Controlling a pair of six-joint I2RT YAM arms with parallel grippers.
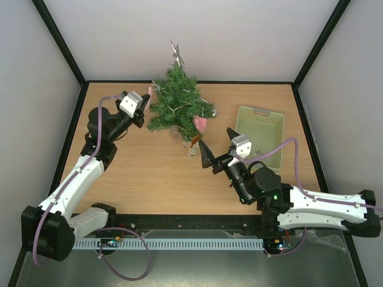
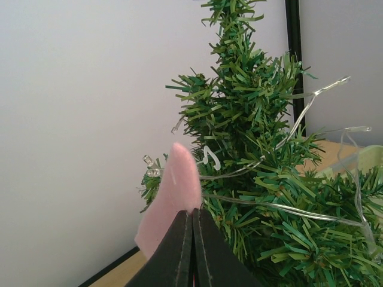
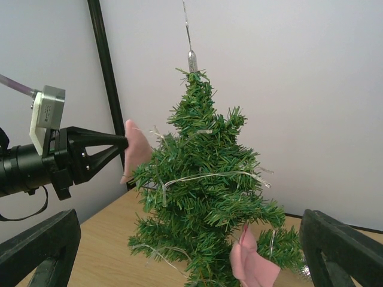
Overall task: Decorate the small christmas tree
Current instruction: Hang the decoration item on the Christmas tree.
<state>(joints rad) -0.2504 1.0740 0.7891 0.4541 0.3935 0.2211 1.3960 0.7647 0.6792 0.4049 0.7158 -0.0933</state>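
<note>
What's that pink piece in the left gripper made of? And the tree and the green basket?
The pink ornament, pinched in the left gripper: likely felt or thin foam, matte, with a faintly fuzzy edge. The small christmas tree: plastic needles, flat and slightly glossy strips; clear light strings run through them. The green basket: probably moulded plastic, even pale colour, thin rim.

I am running this from afar, and the place reads as a robotics lab test cell. The wooden tabletop (image 1: 149, 185) is boxed in on three sides by plain white panels (image 1: 197, 36) set in black frame posts (image 1: 60, 42). My left arm (image 1: 72, 185) and right arm (image 1: 317, 206) are bolted side by side at the near edge, next to a slotted white cable duct (image 1: 179, 244), with lilac cables (image 1: 122, 278) looping loose.
</note>
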